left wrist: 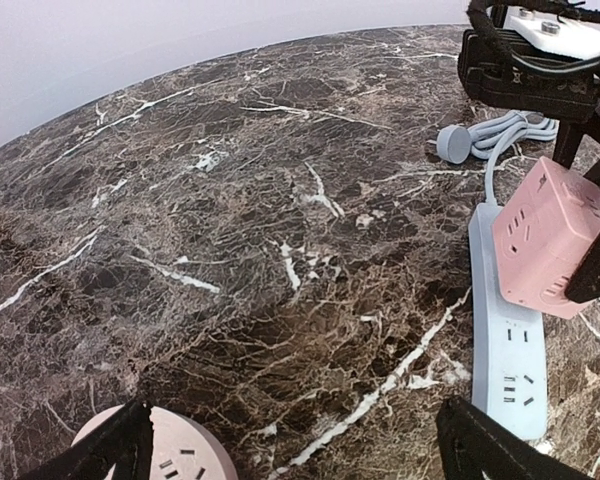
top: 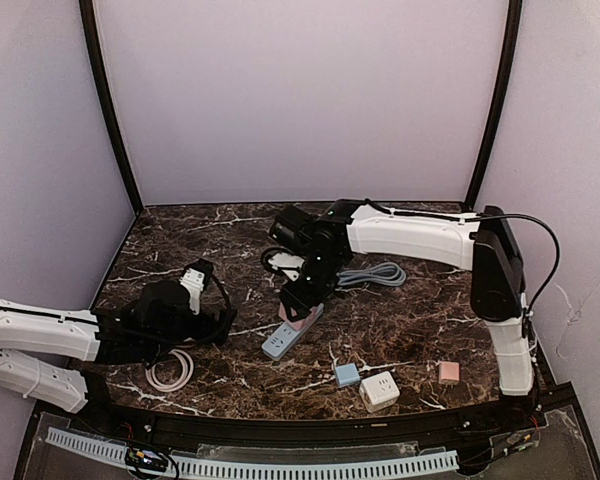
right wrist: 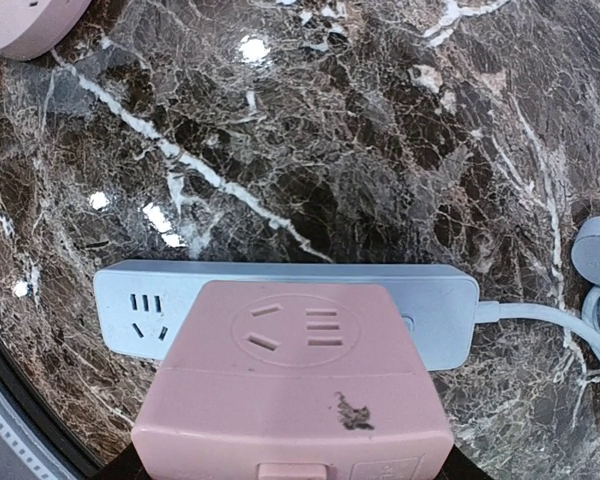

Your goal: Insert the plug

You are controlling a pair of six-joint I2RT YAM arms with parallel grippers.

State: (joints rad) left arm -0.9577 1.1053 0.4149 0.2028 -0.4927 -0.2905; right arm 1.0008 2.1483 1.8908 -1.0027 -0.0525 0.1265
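Observation:
My right gripper (top: 300,305) is shut on a pink cube plug adapter (right wrist: 300,385) and holds it over the blue power strip (right wrist: 125,300), which lies flat on the marble table. The cube (left wrist: 550,245) and the strip (left wrist: 510,350) also show at the right of the left wrist view, and the strip (top: 280,342) in the top view. I cannot tell whether the cube touches the strip. My left gripper (top: 202,272) is open and empty at the table's left, its fingertips (left wrist: 480,445) wide apart.
The strip's grey cable (top: 375,274) coils behind the right gripper. A round pink socket (left wrist: 170,450) with a white cable loop (top: 170,372) lies by the left gripper. A blue cube (top: 347,375), a white cube (top: 379,390) and a pink cube (top: 448,372) sit near the front edge.

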